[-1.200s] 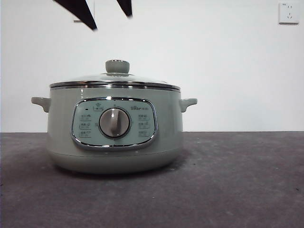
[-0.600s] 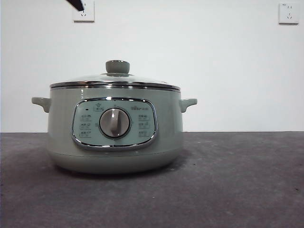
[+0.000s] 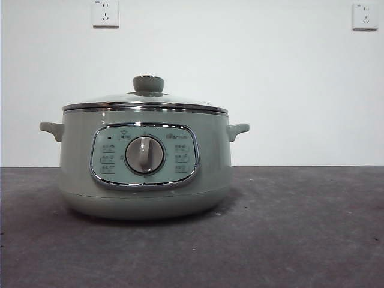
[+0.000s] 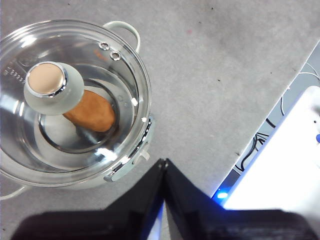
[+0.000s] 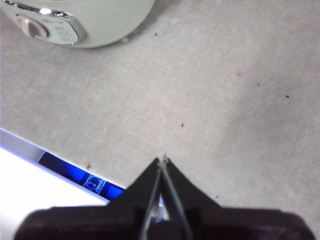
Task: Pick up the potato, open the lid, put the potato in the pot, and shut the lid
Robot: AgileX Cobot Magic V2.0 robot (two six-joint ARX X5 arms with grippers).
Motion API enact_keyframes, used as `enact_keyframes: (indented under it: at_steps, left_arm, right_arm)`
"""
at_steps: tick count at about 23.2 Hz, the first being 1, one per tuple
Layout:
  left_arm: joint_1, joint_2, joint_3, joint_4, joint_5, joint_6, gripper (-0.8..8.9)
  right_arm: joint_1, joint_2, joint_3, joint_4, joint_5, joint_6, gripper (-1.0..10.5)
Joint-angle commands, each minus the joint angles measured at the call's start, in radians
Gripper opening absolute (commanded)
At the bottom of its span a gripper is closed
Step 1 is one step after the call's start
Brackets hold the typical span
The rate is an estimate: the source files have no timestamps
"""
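The pale sage-green pot (image 3: 144,162) stands on the dark table with its control panel facing the front camera. The glass lid (image 3: 146,100) sits closed on it, its green knob (image 3: 148,83) on top. In the left wrist view the orange-brown potato (image 4: 92,112) lies inside the pot (image 4: 131,162) under the glass lid (image 4: 115,80). My left gripper (image 4: 164,162) is shut and empty, high above the table beside the pot. My right gripper (image 5: 162,160) is shut and empty over bare table, away from the pot (image 5: 100,20). Neither gripper shows in the front view.
Two wall sockets (image 3: 105,12) (image 3: 365,15) hang on the white wall behind. The table's edge with a white surface and cables (image 4: 285,145) shows in the left wrist view. A white base with a blue light (image 5: 95,182) lies near my right gripper.
The black jaw tips at the top of the front view have risen out of the picture. The pot and lid have not moved.
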Motion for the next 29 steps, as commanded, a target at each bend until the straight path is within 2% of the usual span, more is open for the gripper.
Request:
enact_keyframes:
  at_steps: [1, 2, 3, 5, 6, 8, 10, 13, 15, 17, 19, 23, 29]
  left_arm:
    - [-0.001, 0.005, -0.004, 0.003, 0.001, -0.004, -0.03]
    - [-0.001, 0.005, -0.004, 0.004, -0.001, 0.011, -0.03]
    - [0.0, 0.006, -0.005, 0.004, -0.01, 0.111, -0.03]
    - [0.069, -0.015, -0.008, 0.004, -0.045, 0.185, -0.03]
    - [0.105, -0.031, -0.015, 0.009, -0.045, 0.197, -0.03]
    - [0.169, -0.097, -0.087, 0.121, -0.015, 0.196, -0.03]
    - [0.232, -0.203, -0.255, 0.356, 0.073, 0.196, -0.03]
    - [0.357, -0.408, -0.642, 0.837, 0.17, 0.186, -0.03]
    - [0.44, -0.568, -0.94, 1.102, 0.164, 0.153, -0.03]
    - [0.533, -0.718, -1.191, 1.246, 0.157, 0.086, -0.03]
    - [0.605, -0.83, -1.356, 1.3, 0.125, 0.012, -0.03]
    - [0.666, -0.985, -1.535, 1.306, 0.058, 0.005, -0.03]
    - [0.678, -1.189, -1.73, 1.311, 0.052, -0.007, -0.03]
  right_arm:
    - [0.001, 0.0, -0.011, -0.023, 0.011, 0.006, 0.0]
    - [0.001, 0.0, -0.011, -0.023, 0.016, 0.006, 0.0]
    - [0.001, 0.0, -0.011, -0.023, 0.019, 0.006, 0.0]
    - [0.001, 0.0, -0.011, -0.023, 0.019, 0.006, 0.0]
    - [0.001, 0.0, -0.011, -0.023, 0.019, 0.006, 0.0]
    - [0.001, 0.0, -0.011, -0.023, 0.019, 0.006, 0.0]
    - [0.001, 0.0, -0.011, -0.022, 0.019, 0.006, 0.0]
    - [0.001, 0.005, -0.011, -0.022, 0.024, 0.006, 0.0]
    - [0.001, 0.005, -0.011, -0.023, 0.027, 0.006, 0.0]
    - [0.001, 0.007, -0.011, -0.022, 0.028, 0.006, 0.0]
    - [0.001, 0.01, -0.011, -0.022, 0.033, 0.006, 0.0]
    - [0.001, 0.011, -0.011, -0.022, 0.034, 0.006, 0.0]
    - [0.001, 0.011, -0.011, -0.022, 0.034, 0.006, 0.0]
